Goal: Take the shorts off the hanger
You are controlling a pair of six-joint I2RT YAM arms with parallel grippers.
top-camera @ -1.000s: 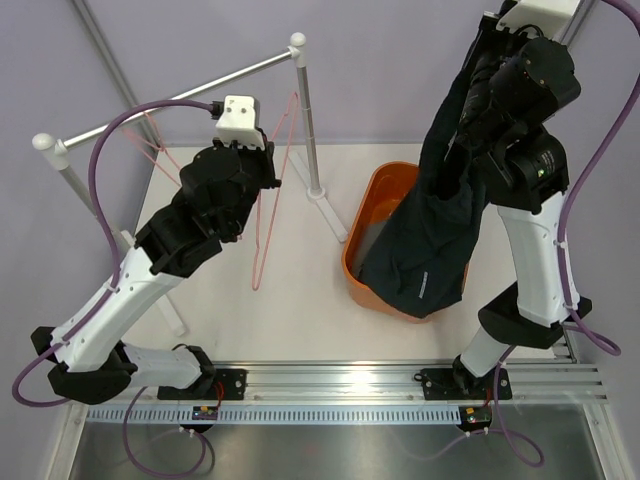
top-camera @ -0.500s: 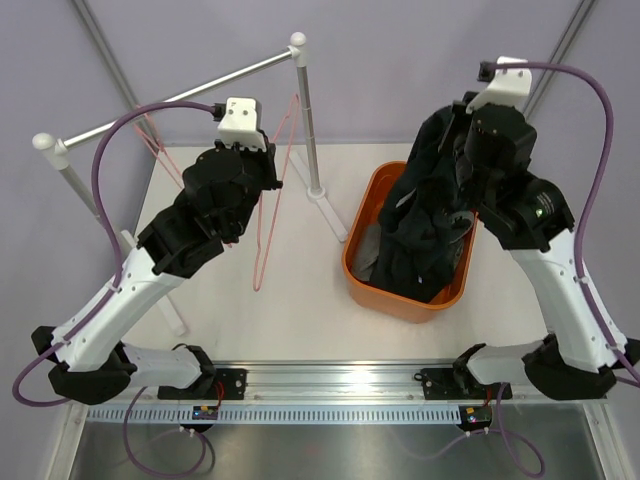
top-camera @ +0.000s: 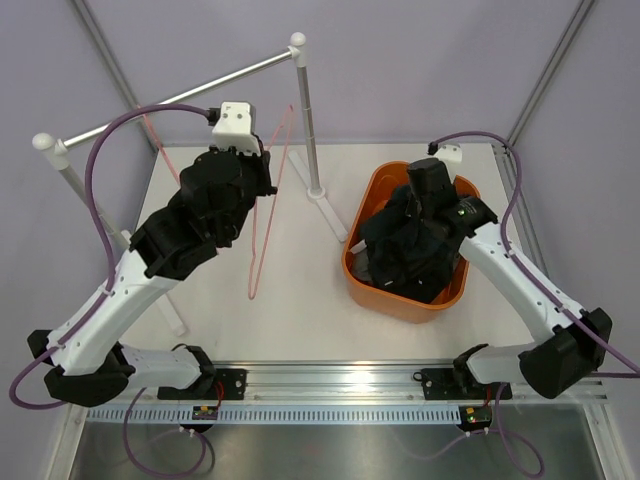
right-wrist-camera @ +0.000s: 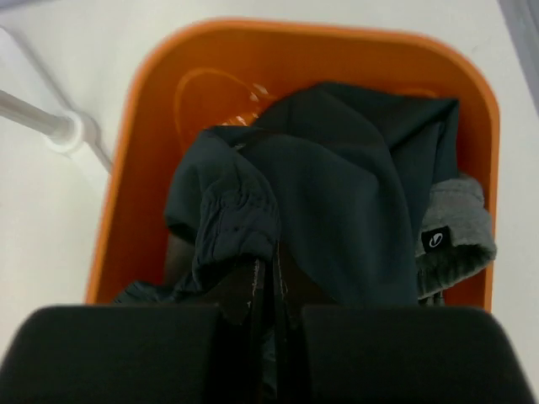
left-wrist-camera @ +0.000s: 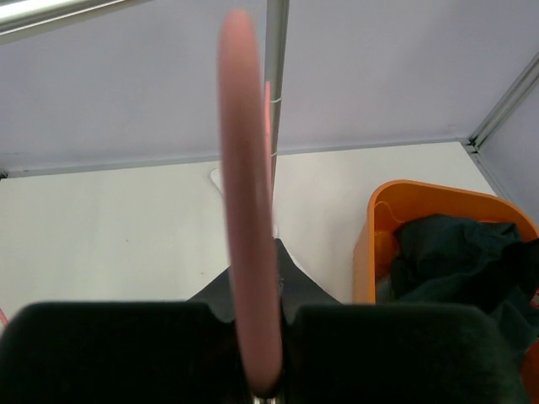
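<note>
Both shorts off hanger | dark shorts (right-wrist-camera: pixel 337 194) heaped over grey shorts (right-wrist-camera: pixel 459 227) in orange bin (right-wrist-camera: pixel 126 168), right side of desk (top-camera: pixel 300 310) | right pincer (right-wrist-camera: pixel 271 286) pinches dark shorts, so I judge only the release remains | left pincer (left-wrist-camera: pixel 257 337) clamps bare pink hanger (left-wrist-camera: pixel 244 168)

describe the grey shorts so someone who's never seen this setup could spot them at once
Find the orange plastic tub on the right of the white table. Most of it is filled by crumpled dark navy shorts. The mid-grey cloth shorts peek out against the tub's wall beside them, paler than anything else inside.
</note>
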